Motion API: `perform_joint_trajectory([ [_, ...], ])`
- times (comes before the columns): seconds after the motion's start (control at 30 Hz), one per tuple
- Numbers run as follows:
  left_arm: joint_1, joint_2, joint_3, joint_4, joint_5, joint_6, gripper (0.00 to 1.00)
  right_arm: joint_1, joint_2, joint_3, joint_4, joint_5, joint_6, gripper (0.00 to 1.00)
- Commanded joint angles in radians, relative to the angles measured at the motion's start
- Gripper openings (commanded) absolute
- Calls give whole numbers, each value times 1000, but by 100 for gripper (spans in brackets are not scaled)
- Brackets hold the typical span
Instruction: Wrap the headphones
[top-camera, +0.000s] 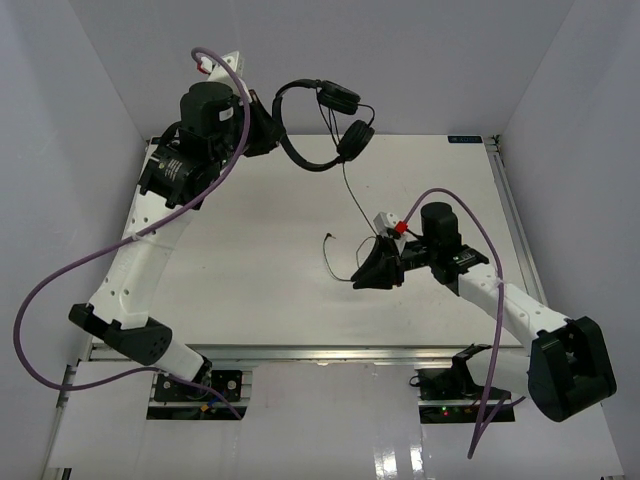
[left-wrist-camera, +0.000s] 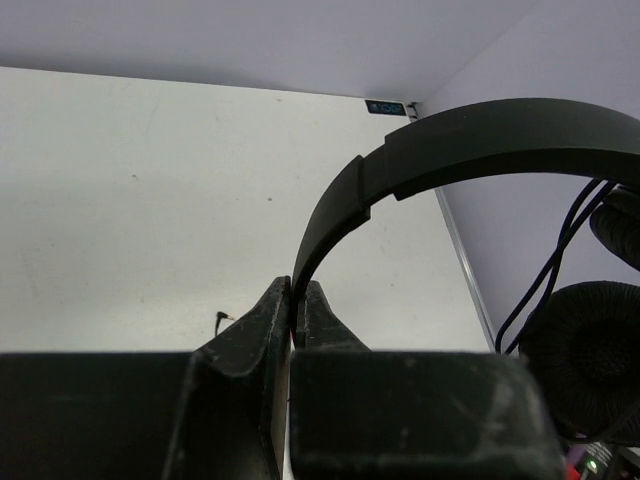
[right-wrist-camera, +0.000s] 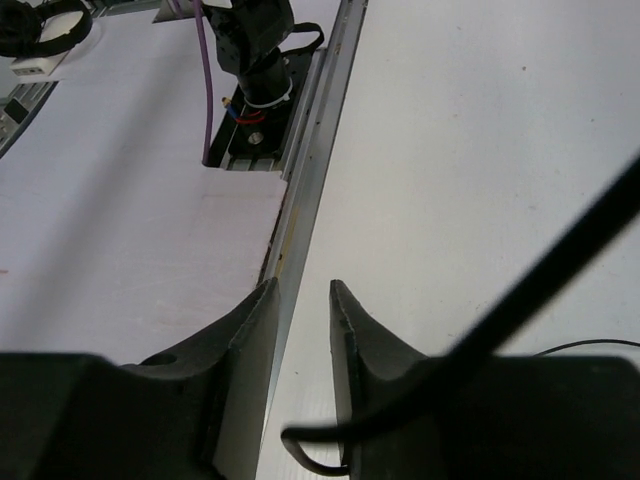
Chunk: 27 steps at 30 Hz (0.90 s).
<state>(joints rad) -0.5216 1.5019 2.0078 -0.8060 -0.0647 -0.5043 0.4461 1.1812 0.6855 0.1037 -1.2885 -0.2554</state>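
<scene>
The headphones (top-camera: 305, 158) hang in the air at the back of the table, and my left gripper (top-camera: 268, 128) is shut on their thin black headband (left-wrist-camera: 470, 140). In the left wrist view the band rises from between the closed jaws of the left gripper (left-wrist-camera: 297, 285), with both padded earcups (left-wrist-camera: 590, 340) at the right. The thin cord (top-camera: 350, 195) drops from the earcups to my right gripper (top-camera: 358, 279), low over mid table. The plug (top-camera: 327, 238) lies on the table beside it. The right gripper (right-wrist-camera: 297, 283) is open by a narrow gap, and the cord (right-wrist-camera: 560, 270) lies across its right finger.
Thick purple robot cables (top-camera: 60, 275) loop at the left and another (top-camera: 480, 240) over the right arm. The table's front rail (right-wrist-camera: 305, 210) and the left arm's base (right-wrist-camera: 255, 60) lie ahead of the right gripper. White walls close in the back and sides.
</scene>
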Motion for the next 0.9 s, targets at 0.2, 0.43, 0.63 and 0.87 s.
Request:
perform_joint_trajectory([
  [0.2, 76, 94, 69, 117, -14, -110, 0, -3, -36, 87, -199, 232, -105, 11],
  [0.43, 117, 32, -71, 245, 5, -175, 0, -2, -55, 122, -303, 376, -182, 11],
  [0.63, 139, 75, -65, 237, -42, -172, 0, 56, -85, 199, -425, 608, -296, 8],
  [0.87, 140, 251, -27, 179, -104, -68, 0, 260, -93, 348, -626, 1027, -479, 8],
])
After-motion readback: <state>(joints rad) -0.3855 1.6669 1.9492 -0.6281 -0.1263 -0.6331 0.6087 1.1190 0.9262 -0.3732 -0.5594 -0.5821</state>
